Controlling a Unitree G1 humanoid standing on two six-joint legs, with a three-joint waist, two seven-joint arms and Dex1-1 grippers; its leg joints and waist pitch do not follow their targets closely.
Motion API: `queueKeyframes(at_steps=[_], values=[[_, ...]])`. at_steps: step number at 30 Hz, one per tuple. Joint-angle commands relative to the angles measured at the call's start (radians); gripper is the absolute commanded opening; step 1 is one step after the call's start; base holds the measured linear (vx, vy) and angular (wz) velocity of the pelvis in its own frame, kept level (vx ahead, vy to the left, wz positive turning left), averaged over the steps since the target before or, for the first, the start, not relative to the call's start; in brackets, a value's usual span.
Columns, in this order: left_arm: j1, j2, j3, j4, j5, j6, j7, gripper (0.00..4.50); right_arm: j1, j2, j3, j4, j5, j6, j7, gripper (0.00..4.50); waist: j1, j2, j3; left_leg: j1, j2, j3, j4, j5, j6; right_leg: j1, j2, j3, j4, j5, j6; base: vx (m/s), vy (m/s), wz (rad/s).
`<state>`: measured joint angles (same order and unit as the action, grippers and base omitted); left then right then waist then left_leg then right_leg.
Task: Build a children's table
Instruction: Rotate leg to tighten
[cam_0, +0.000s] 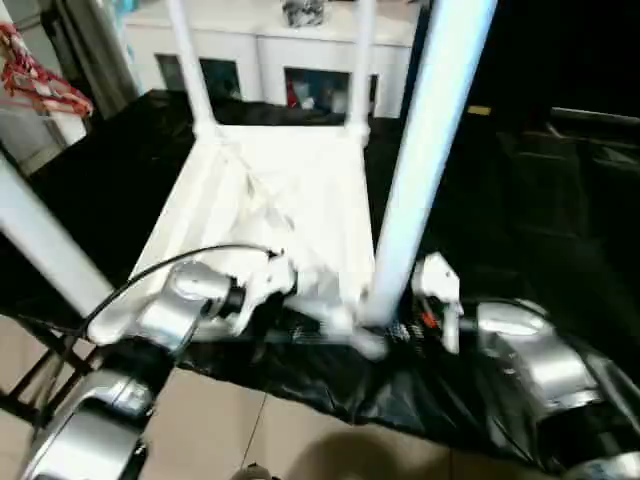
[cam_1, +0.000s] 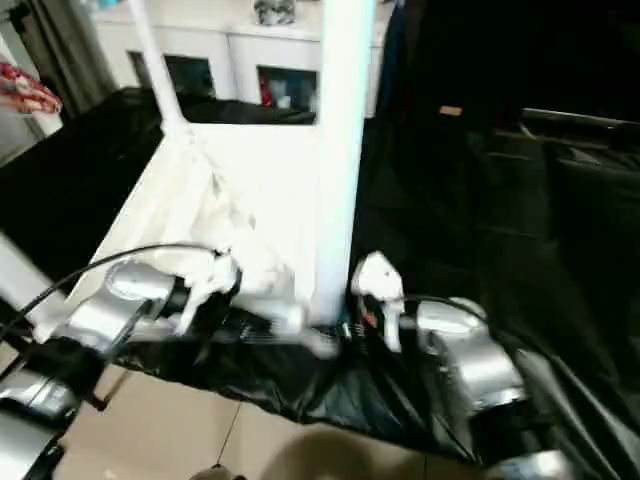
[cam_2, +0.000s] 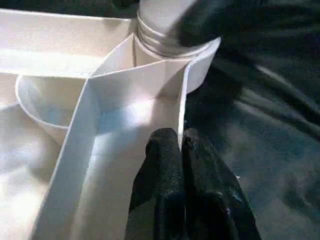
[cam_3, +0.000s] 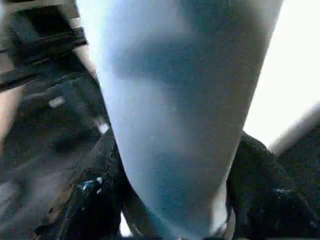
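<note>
The near table leg (cam_0: 425, 150) runs off the top edge (its tip unseen); the cabinet (cam_0: 270, 60) behind is blurred.

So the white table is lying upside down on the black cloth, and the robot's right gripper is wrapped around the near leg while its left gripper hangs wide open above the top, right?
Not quite. The left gripper is shut, pinching the thin rim wall of the table; the left wrist view shows it. The rest holds: the right gripper straddles the near leg.
</note>
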<state>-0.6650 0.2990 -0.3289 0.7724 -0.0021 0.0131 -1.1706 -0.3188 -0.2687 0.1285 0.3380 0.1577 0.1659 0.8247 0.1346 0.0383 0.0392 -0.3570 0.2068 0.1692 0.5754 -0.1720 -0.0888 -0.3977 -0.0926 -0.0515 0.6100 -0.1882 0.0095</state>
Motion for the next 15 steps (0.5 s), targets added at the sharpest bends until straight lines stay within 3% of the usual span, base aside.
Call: queueKeyframes(at_steps=[1, 3, 6, 7, 9, 10, 11, 15], values=[[-0.052, -0.061, 0.032, 0.022, 0.007, 0.022, 0.155, 0.00, 0.008, 0.084, 0.068, 0.055, -0.030, 0.046, -0.075, 2.41, -0.009, -0.011, -0.041, 0.005, 0.006, -0.009, -0.082, -0.395, -0.026, 0.034, -0.049, 0.024, -0.112, -0.551, -0.094, 0.000, 0.000, 0.00], [-0.064, -0.087, 0.033, 0.034, 0.013, 0.030, 0.190, 0.00, 0.000, 0.119, 0.068, 0.071, -0.044, 0.049, -0.129, 2.41, -0.018, -0.010, -0.039, 0.012, 0.004, -0.011, -0.081, -0.415, -0.029, 0.025, -0.049, 0.022, -0.120, -0.601, -0.078, 0.000, 0.000, 0.00], [-0.081, -0.128, 0.034, 0.053, 0.025, 0.038, 0.246, 0.00, -0.022, 0.175, 0.059, 0.111, -0.066, 0.055, -0.226, 2.41, -0.027, -0.016, -0.039, 0.012, 0.002, -0.013, -0.082, -0.429, -0.020, 0.024, -0.047, 0.019, -0.128, -0.621, -0.065, 0.000, 0.000, 0.00], [-0.093, -0.163, 0.034, 0.058, 0.034, 0.048, 0.294, 0.00, -0.050, 0.219, 0.051, 0.157, -0.079, 0.053, -0.300, 2.41, -0.032, -0.011, -0.038, 0.017, 0.002, -0.013, -0.083, -0.438, -0.023, 0.017, -0.048, 0.017, -0.130, -0.634, -0.067, 0.000, 0.000, 0.00], [-0.104, -0.194, 0.037, 0.072, 0.043, 0.049, 0.337, 0.00, -0.071, 0.251, 0.050, 0.189, -0.095, 0.031, -0.340, 2.41, -0.040, -0.010, -0.040, 0.012, 0.003, -0.018, -0.089, -0.443, -0.027, 0.029, -0.049, 0.007, -0.132, -0.621, -0.065, 0.000, 0.000, 0.00], [-0.105, -0.202, 0.035, 0.075, 0.044, 0.046, 0.339, 0.00, -0.075, 0.261, 0.047, 0.194, -0.096, 0.023, -0.345, 2.41, -0.040, -0.008, -0.043, 0.014, 0.005, -0.017, -0.092, -0.438, -0.019, 0.031, -0.050, 0.005, -0.135, -0.584, -0.069, 0.000, 0.000, 0.00], [-0.101, -0.207, 0.030, 0.068, 0.044, 0.043, 0.332, 0.00, -0.080, 0.270, 0.040, 0.196, -0.087, 0.015, -0.344, 2.97, -0.041, -0.006, -0.044, 0.015, 0.007, -0.016, -0.095, -0.437, -0.011, 0.033, -0.049, 0.004, -0.136, -0.542, -0.083, 0.000, 0.000, 0.00], [-0.076, -0.205, 0.029, 0.035, 0.031, 0.020, 0.281, 0.00, -0.076, 0.262, 0.024, 0.172, -0.045, 0.024, -0.272, 3.16, -0.045, -0.008, -0.041, 0.018, 0.009, -0.012, -0.098, -0.451, 0.001, 0.031, -0.048, 0.009, -0.133, -0.489, -0.116, 0.000, 0.000, 0.00]])
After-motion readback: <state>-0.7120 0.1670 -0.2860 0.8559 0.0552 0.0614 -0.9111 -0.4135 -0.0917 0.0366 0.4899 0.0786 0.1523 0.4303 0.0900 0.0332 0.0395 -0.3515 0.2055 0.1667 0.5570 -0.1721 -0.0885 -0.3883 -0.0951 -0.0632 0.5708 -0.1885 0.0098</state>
